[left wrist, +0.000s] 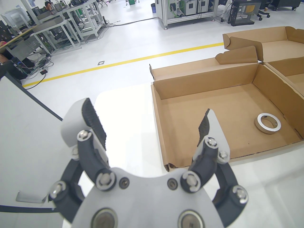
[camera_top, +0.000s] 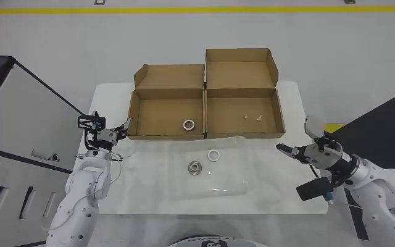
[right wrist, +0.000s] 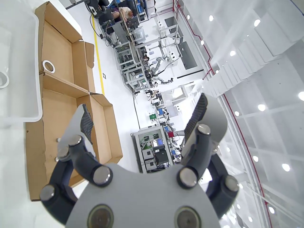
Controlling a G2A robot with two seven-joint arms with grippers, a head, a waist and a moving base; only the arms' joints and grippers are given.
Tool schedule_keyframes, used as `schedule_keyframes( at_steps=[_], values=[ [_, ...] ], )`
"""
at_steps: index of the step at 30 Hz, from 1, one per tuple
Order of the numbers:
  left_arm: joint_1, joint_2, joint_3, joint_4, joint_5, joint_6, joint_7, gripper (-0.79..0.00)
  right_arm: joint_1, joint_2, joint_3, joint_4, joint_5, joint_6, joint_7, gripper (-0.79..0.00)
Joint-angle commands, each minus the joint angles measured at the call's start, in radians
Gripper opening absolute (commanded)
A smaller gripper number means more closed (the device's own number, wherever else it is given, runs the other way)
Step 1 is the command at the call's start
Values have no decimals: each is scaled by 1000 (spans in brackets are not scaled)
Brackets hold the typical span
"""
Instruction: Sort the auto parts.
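Black-padded left fingers (left wrist: pixel 93 122), right fingers (right wrist: pixel 86 119), spread, empty

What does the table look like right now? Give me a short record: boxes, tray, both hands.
left box: one metal ring inside
right box: two small fasteners inside
clear tray: white ring and bearing-like part, lying apart, not yet sorted
left hand: open, empty, beside the left box's outer near corner
right hand: open, empty, to the right of the clear tray
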Motion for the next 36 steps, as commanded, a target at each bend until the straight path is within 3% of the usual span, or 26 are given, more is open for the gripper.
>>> schedule_keyframes(
  at_steps=[1,28,32,36],
  values=[
    [0,0,0,0,0,0,0,0,-4,0,6,4,2,0,-5,0],
    [0,0,0,0,0,0,0,0,-4,0,6,4,2,0,-5,0],
    [3,1,13,-78,45,-35,-18,0,-4,0,6,4,2,0,-5,0],
    [15,3,38,-184,109,-75,-116,0,-4,0,6,4,2,0,-5,0]
  ],
)
